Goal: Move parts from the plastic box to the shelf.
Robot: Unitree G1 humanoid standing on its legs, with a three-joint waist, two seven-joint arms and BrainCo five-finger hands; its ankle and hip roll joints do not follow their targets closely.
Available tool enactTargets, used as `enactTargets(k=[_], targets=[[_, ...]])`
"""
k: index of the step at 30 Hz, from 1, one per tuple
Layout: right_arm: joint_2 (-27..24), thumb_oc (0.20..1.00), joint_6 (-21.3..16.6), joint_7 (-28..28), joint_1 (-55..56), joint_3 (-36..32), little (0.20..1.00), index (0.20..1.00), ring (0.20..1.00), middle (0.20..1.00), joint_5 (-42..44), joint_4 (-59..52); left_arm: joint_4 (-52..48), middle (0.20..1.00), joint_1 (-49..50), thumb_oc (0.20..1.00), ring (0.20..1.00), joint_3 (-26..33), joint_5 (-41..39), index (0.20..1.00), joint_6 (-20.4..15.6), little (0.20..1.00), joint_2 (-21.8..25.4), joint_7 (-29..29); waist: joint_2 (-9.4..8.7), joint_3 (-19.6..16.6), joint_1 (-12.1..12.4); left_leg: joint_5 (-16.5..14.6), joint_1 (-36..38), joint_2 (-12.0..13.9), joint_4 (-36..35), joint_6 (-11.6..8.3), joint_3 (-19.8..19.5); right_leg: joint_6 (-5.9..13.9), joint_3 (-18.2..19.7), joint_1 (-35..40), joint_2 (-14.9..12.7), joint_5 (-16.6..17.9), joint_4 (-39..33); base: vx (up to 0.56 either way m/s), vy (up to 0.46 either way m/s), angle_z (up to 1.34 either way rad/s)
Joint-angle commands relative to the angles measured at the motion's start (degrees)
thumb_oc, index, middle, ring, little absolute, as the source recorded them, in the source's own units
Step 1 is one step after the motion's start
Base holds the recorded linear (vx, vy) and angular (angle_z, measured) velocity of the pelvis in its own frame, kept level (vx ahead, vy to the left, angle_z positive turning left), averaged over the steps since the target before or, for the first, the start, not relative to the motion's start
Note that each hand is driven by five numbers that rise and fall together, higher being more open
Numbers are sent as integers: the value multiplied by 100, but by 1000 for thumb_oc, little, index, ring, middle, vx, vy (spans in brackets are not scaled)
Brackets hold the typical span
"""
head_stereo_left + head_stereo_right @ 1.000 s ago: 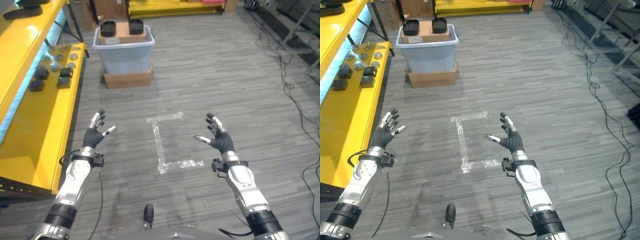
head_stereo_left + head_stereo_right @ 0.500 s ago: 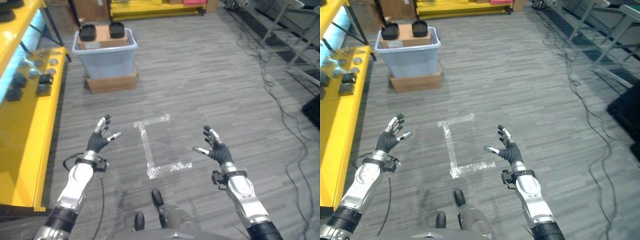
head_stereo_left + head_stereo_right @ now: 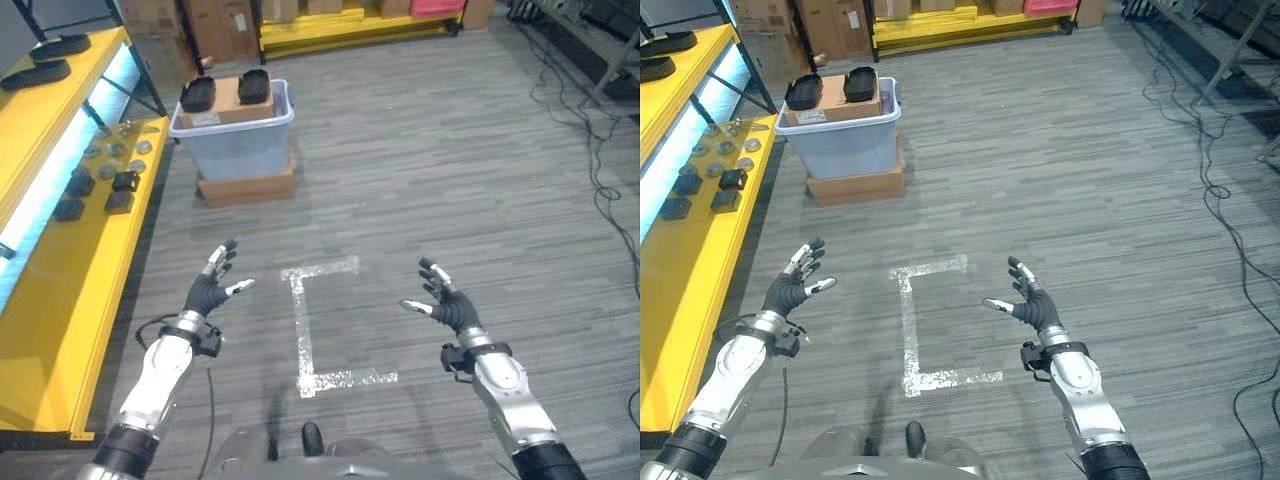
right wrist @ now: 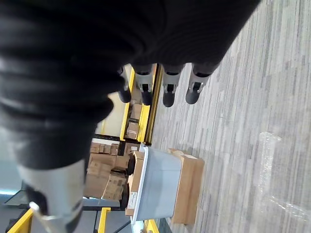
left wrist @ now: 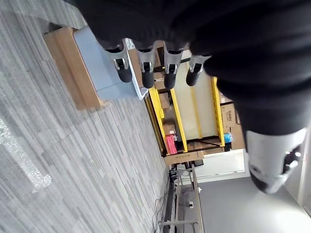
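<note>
A pale blue plastic box stands on a flat cardboard box ahead, holding a brown carton and two black parts at its top. The yellow shelf runs along my left, with several dark and round metal parts on it. My left hand and right hand float open and empty over the grey floor, well short of the box. The box also appears past my right hand's fingers. In the left wrist view the fingers are straight.
A bracket-shaped mark of silvery tape lies on the floor between my hands. Cardboard boxes and another yellow rack stand at the back. Black cables trail on the floor at the right.
The camera has swung, so the whole scene has shifted; the box and shelf sit more to the right in view. Both hands stay open and empty in much the same pose.
</note>
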Motion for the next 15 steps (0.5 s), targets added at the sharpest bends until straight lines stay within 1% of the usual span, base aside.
enactTargets(k=[1, 2, 3, 4, 5, 6, 8, 10, 11, 12, 13, 14, 15], targets=[[-271, 1000, -181, -90, -202, -110, 1000, 1000, 1000, 1000, 5, -338, -153, 1000, -154, 1000, 1000, 317, -110, 1000, -256, 1000, 116, 0, 61, -94, 140, 154, 174, -416, -1146, 15, -328, 366, 893, 634, -135, 164, -731, 255, -11, -67], [-253, 1000, -169, -89, -229, -49, 1000, 1000, 1000, 1000, -52, -316, -156, 1000, -126, 1000, 1000, 337, -88, 1000, -236, 1000, 118, 16, 110, -82, 242, 550, -18, -414, -1657, 4, -528, 354, 956, 781, -58, 109, -800, 245, -12, -52], [-253, 1000, -171, -90, -230, -48, 1000, 1000, 1000, 1000, -53, -313, -157, 1000, -126, 1000, 1000, 337, -87, 1000, -235, 1000, 118, 16, 104, -83, 245, 578, 7, -414, -1707, 4, -526, 353, 960, 785, -65, 111, -807, 260, -9, -32], [-239, 1000, -169, -112, -254, -14, 1000, 1000, 1000, 1000, -57, -275, -150, 1000, -137, 1000, 1000, 345, -77, 1000, -233, 1000, 126, 26, 109, -50, 290, 684, -157, -411, -1871, -3, -550, 351, 997, 858, -45, 68, -833, 289, 14, -36], [-177, 1000, -157, -135, -266, 22, 1000, 1000, 1000, 1000, -68, -238, -106, 1000, -187, 1000, 1000, 346, -15, 1000, -221, 1000, 105, 47, 132, -19, 333, 814, -437, -369, -2209, -34, -456, 350, 1099, 1081, 9, -71, -900, 292, 15, -43], [-176, 1000, -157, -136, -268, 22, 1000, 1000, 1000, 1000, -69, -237, -102, 1000, -191, 1000, 1000, 344, -12, 1000, -222, 1000, 105, 48, 121, -17, 344, 822, -418, -373, -2234, -32, -442, 351, 1111, 1090, -3, -75, -906, 300, 31, -49], [-129, 1000, -157, -191, -292, 22, 1000, 1000, 1000, 1000, -82, -200, -87, 1000, -215, 1000, 1000, 371, 29, 1000, -214, 1000, 92, 93, 157, 18, 397, 895, -544, -300, -2392, -42, -165, 332, 1232, 1299, 32, -219, -921, 267, 85, -34], [-55, 1000, -144, -193, -327, 65, 1000, 1000, 1000, 1000, -88, -177, -110, 1000, -173, 1000, 1000, 400, 56, 1000, -210, 1000, 87, 114, 224, -63, 453, 1069, -475, -168, -2512, -37, -24, 351, 1358, 1519, 39, -353, -1003, 349, 167, -31], [-28, 1000, -142, -203, -316, 79, 1000, 1000, 1000, 1000, -125, -194, -106, 1000, -173, 1000, 1000, 393, 59, 1000, -206, 1000, 94, 122, 250, -98, 464, 1196, -441, -124, -2471, -38, -6, 371, 1348, 1600, -14, -400, -1037, 486, 275, -64], [4, 1000, -116, -192, -315, 86, 1000, 1000, 1000, 1000, -202, -229, -66, 1000, -210, 1000, 1000, 359, 77, 1000, -195, 1000, 121, 133, 175, -203, 462, 1248, -434, -158, -2280, -19, 50, 460, 1344, 1721, -250, -481, -1005, 376, 216, -59], [9, 1000, -115, -193, -315, 85, 1000, 1000, 1000, 1000, -205, -229, -64, 1000, -212, 1000, 1000, 357, 77, 1000, -195, 1000, 125, 135, 158, -208, 459, 1229, -449, -178, -2251, -14, 54, 464, 1338, 1722, -268, -496, -1005, 420, 258, -44], [28, 1000, -100, -178, -321, 93, 1000, 1000, 1000, 1000, -205, -254, -76, 1000, -210, 1000, 1000, 366, 34, 1000, -188, 1000, 140, 117, 124, -253, 486, 1128, -462, -222, -2094, 60, 95, 533, 1394, 1724, -392, -541, -872, 270, 168, -25], [53, 1000, -99, -159, -341, 111, 1000, 1000, 1000, 1000, -191, -262, -80, 1000, -214, 1000, 1000, 370, -2, 1000, -179, 1000, 156, 101, 90, -292, 510, 1027, -424, -261, -1994, 130, 118, 592, 1454, 1656, -492, -512, -630, 384, 224, -29]])
